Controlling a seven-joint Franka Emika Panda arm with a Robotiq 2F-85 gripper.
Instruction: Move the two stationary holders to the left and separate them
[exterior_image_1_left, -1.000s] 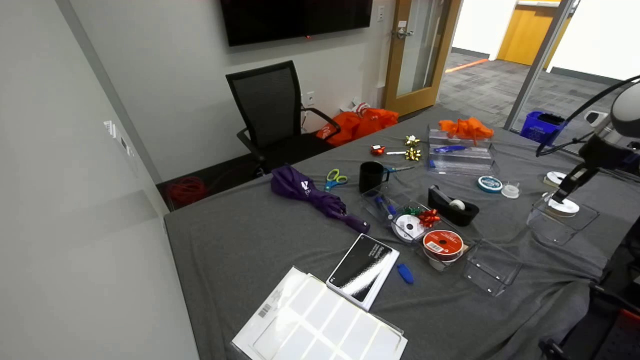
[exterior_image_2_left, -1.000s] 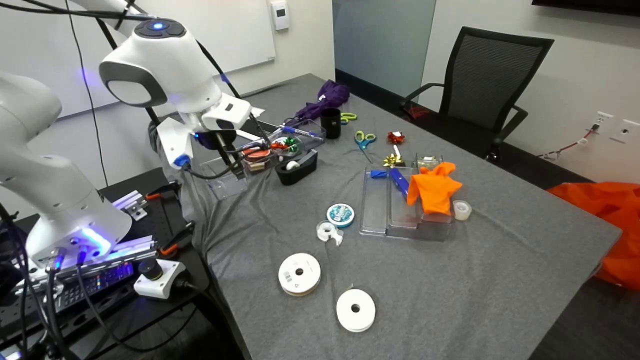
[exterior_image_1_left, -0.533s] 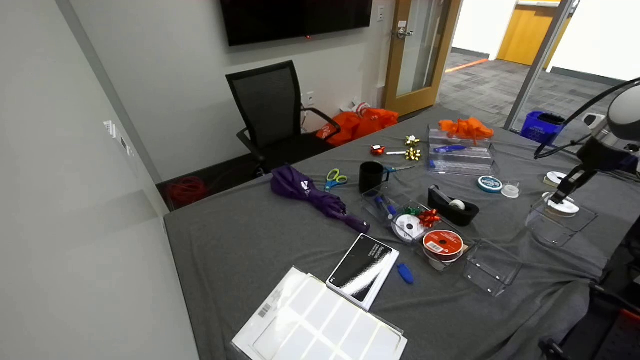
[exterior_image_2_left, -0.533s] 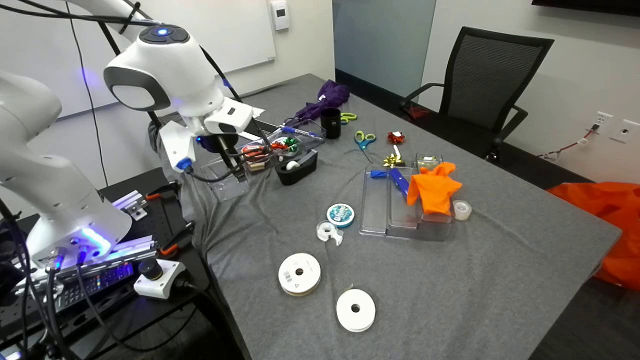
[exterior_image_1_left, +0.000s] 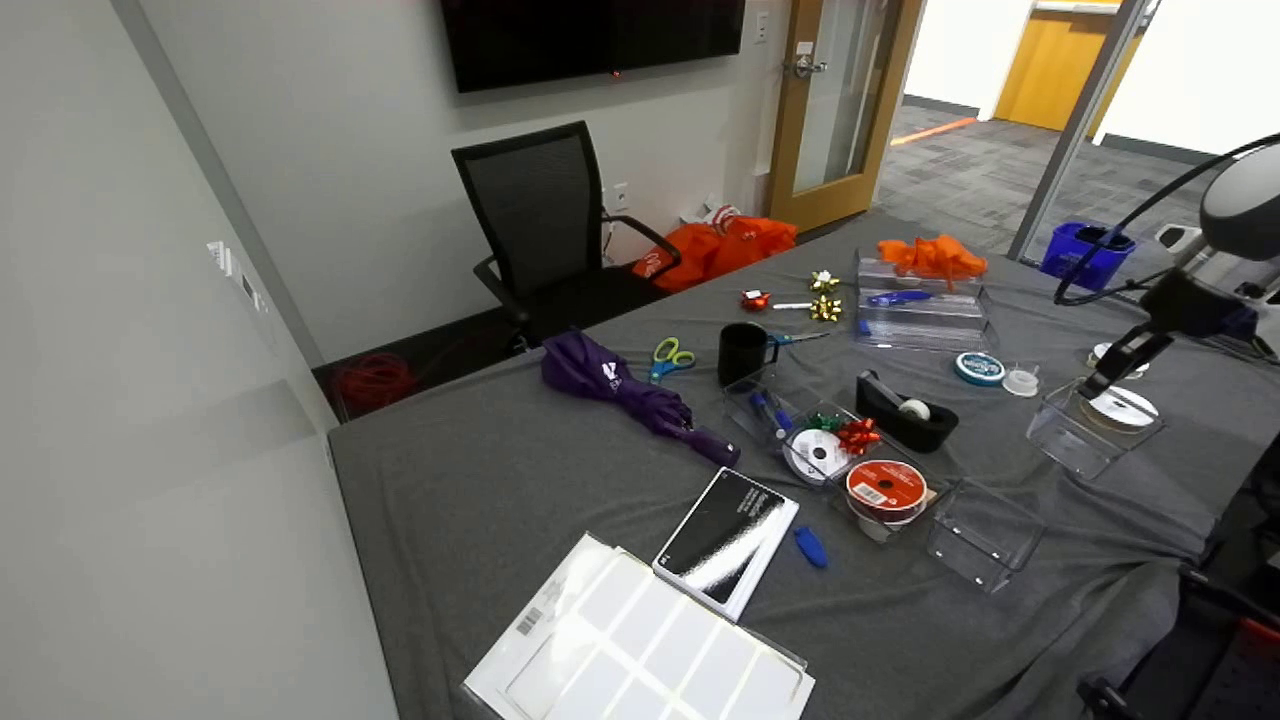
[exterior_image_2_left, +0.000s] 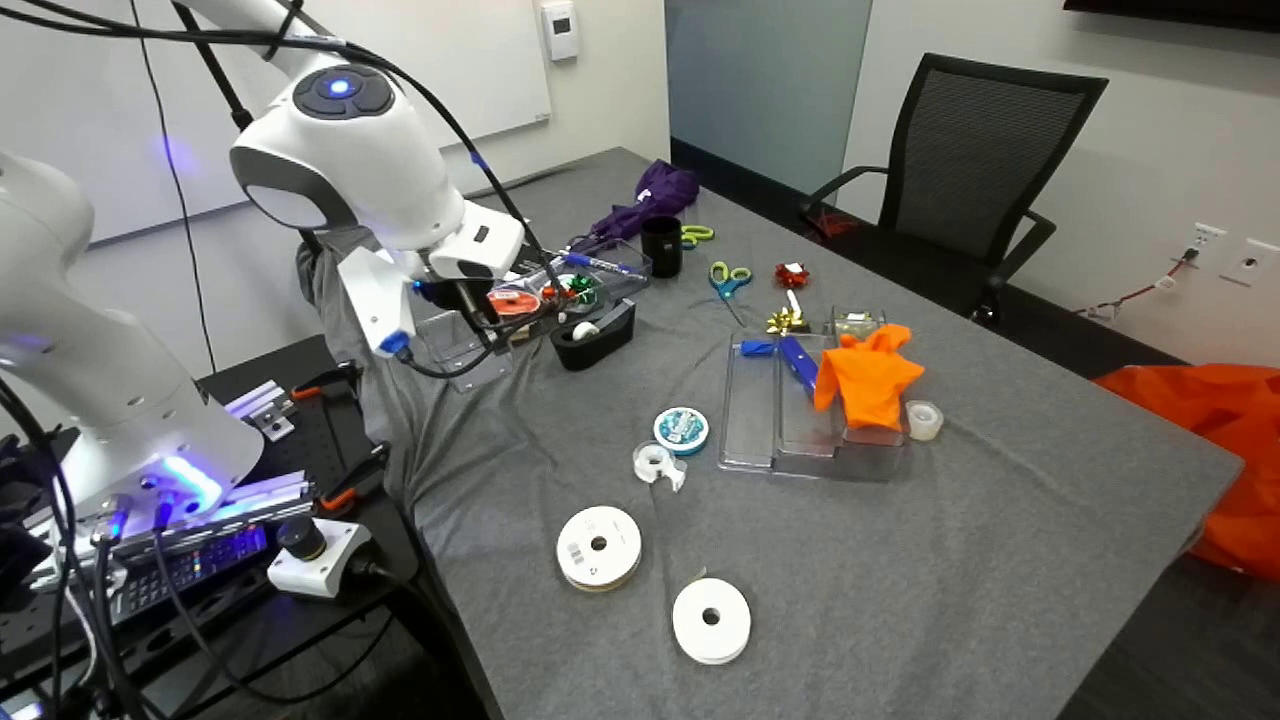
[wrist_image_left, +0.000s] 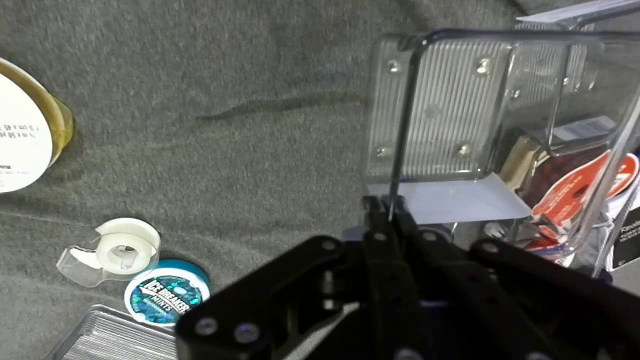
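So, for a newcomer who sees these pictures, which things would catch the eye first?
Probably the bright orange cloth, draped over one side of a clear tray in both exterior views. Next, perhaps, the white robot arm with a blue light glowing on it, at the left of an exterior view. In the wrist view, the gripper may draw attention, as it pinches a see-through holder by its rim, right of centre.
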